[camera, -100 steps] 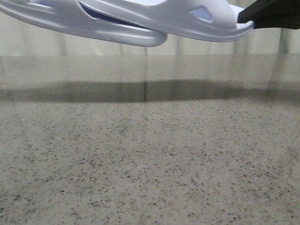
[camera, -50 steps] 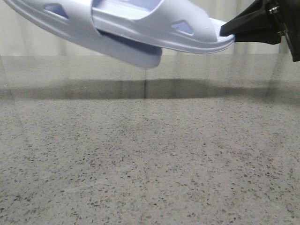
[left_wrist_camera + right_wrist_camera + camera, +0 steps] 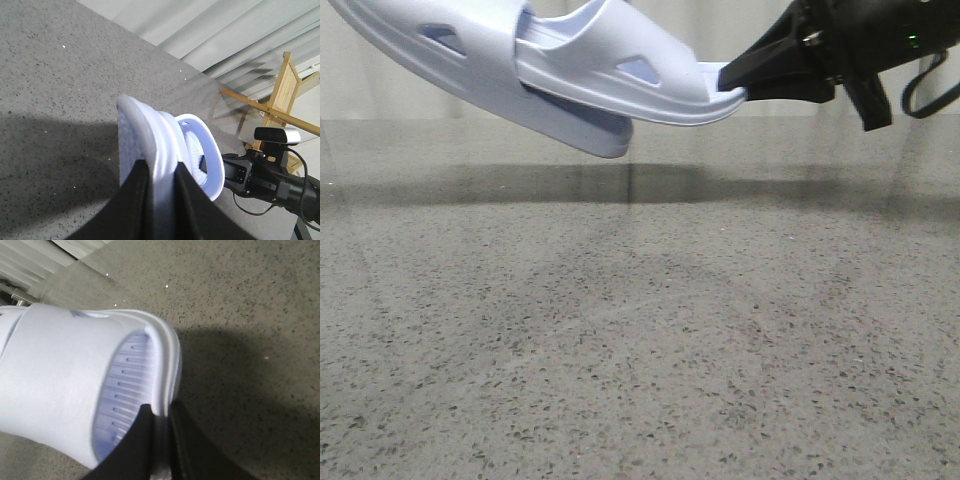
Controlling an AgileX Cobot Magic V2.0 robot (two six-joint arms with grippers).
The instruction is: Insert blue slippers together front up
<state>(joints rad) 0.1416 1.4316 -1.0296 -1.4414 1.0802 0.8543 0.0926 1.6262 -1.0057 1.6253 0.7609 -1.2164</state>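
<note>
1. Pale lavender-blue moulded foam forms the blue slippers (image 3: 570, 70), nested one into the other and held in the air above the speckled grey stone table (image 3: 640, 340).
2. Their smooth wide straps carry triangular cutouts; the footbed is ribbed.
3. The right gripper (image 3: 745, 78) clamps one slipper's toe rim.
4. The left gripper (image 3: 162, 187) pinches the other slipper's thick sole edge.

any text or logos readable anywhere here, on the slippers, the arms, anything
None: no readable word, number, brand or sign in any view.
Blue slippers: plain moulded foam, only ribs on the footbed, no logo showing.
Right gripper and left gripper: plain black, no lettering visible.
Webcam on the right arm: a pale face with no mark clear enough to read.
Wooden rack, curtain and table: no writing.
</note>
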